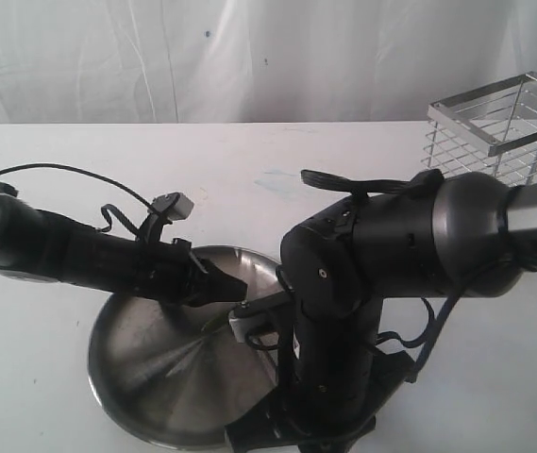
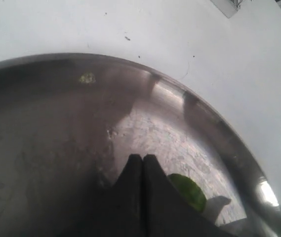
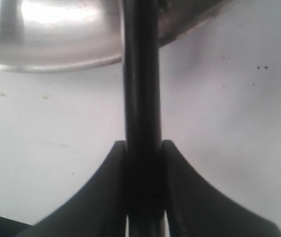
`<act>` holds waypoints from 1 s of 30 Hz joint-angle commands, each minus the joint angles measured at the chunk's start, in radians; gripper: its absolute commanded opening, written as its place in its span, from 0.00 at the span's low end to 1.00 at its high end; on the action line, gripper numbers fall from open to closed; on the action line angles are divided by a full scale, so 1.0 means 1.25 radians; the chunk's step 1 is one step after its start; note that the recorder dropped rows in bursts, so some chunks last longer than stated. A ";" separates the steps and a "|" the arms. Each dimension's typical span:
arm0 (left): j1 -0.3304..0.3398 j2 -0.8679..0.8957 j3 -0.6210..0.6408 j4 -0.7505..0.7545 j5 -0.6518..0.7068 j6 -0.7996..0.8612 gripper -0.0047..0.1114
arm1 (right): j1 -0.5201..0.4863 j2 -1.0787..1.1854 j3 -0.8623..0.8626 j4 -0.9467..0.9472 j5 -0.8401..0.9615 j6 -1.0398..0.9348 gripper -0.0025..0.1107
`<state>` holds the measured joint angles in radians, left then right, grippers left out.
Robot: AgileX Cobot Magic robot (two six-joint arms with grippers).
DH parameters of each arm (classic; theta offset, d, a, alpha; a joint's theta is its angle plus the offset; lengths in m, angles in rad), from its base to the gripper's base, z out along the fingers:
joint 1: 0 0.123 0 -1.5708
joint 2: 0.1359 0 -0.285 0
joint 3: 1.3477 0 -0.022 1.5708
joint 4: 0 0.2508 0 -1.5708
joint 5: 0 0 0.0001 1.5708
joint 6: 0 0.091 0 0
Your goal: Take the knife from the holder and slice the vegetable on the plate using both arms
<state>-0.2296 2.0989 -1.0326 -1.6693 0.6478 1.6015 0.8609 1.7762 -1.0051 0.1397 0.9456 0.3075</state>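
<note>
The plate [image 1: 150, 363] lies at the front of the white table. My left gripper [image 2: 142, 157] hangs low over the plate's inside [image 2: 56, 148], shut, with nothing showing between its fingers. A green piece of the vegetable [image 2: 189, 192] lies on the plate right beside one finger, partly hidden under it. In the exterior view the left gripper [image 1: 233, 288] points at the plate's right side. My right gripper [image 3: 142, 144] is shut on the knife [image 3: 141, 94], whose dark length runs toward the plate's rim [image 3: 56, 61]. The holder [image 1: 506, 127] stands at the back right.
The bulky right arm [image 1: 344, 311] stands in front of the plate's right side and hides it. The left arm [image 1: 70, 250] comes in from the left with a loose cable. A white curtain hangs behind the table.
</note>
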 commanded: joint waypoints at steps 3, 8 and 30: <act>-0.002 -0.045 0.016 0.021 -0.018 -0.029 0.04 | -0.003 -0.006 0.001 0.002 -0.023 -0.013 0.02; -0.002 -0.062 0.016 0.016 0.058 -0.029 0.04 | -0.003 -0.004 0.001 0.002 -0.050 -0.013 0.02; -0.003 -0.062 0.028 0.024 0.035 -0.023 0.04 | -0.003 -0.004 0.001 -0.003 -0.130 0.007 0.02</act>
<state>-0.2322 2.0316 -1.0030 -1.6463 0.6893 1.5705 0.8609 1.7762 -1.0051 0.1435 0.7835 0.3118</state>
